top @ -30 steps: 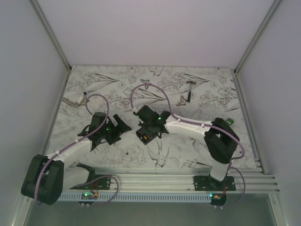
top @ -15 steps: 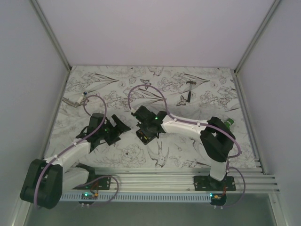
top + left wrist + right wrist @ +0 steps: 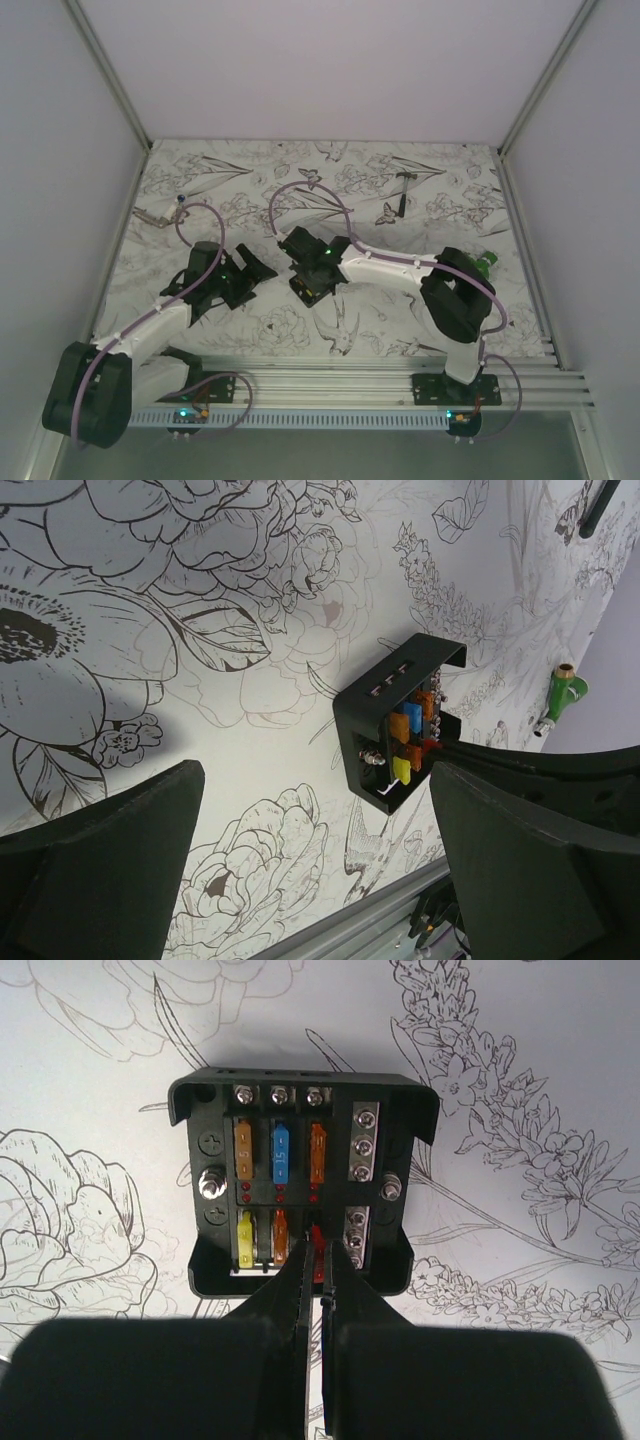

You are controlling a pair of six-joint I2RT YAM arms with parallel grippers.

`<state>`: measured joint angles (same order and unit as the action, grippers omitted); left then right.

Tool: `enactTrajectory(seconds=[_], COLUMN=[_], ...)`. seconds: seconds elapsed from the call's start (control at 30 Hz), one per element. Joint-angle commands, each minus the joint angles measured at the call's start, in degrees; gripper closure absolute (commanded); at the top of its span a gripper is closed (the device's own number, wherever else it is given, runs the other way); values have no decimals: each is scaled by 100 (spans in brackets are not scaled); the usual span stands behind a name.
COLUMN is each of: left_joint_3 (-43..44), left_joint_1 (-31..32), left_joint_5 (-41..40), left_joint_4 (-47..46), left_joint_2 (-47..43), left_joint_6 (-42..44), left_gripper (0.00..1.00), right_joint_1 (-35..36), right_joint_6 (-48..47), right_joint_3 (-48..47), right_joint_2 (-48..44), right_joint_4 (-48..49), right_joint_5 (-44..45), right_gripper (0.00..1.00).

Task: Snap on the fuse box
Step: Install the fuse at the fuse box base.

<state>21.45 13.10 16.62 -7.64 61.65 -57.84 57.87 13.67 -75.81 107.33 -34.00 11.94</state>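
The fuse box (image 3: 300,1130) is a small black box lying face up on the flower-print table, with yellow, blue and orange fuses in its slots. It also shows in the top view (image 3: 309,290) and the left wrist view (image 3: 372,705). My right gripper (image 3: 318,1255) reaches over the box's near edge, shut on a red fuse (image 3: 317,1237) that sits at the lower right slot. In the top view my right gripper (image 3: 306,277) is directly over the box. My left gripper (image 3: 318,780) is open and empty, just left of the box (image 3: 252,272).
A small dark hammer (image 3: 404,189) lies at the back right. A green object (image 3: 487,261) sits by the right arm and shows in the left wrist view (image 3: 562,693). A small metal tool (image 3: 160,214) lies at the far left. The rail runs along the near edge.
My right arm has shifted slightly left and its elbow has dropped a little, the gripper staying over the fuse box. My left arm has barely moved.
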Motion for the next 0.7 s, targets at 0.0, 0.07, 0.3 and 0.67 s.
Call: enactTrajectory(seconds=[0.0, 0.07, 0.3, 0.67], left_joint_3=[-89, -91, -89, -105], left_joint_1=[-40, -39, -43, -45], left_joint_5=[70, 75, 88, 87], left_joint_4=[26, 26, 26, 26], left_joint_2=[-70, -62, -49, -39], left_joint_6=[-42, -43, -51, -78], left_gripper=[1, 1, 1, 1], right_joint_1=[82, 93, 111, 177], right_joint_6=[-66, -71, -28, -14], right_joint_3=[-267, -293, -347, -316], right_joint_2=[169, 213, 306, 394], right_joint_4=[-39, -43, -204, -442], right_joint_5=[114, 115, 212, 578], right_gripper=[100, 100, 100, 100])
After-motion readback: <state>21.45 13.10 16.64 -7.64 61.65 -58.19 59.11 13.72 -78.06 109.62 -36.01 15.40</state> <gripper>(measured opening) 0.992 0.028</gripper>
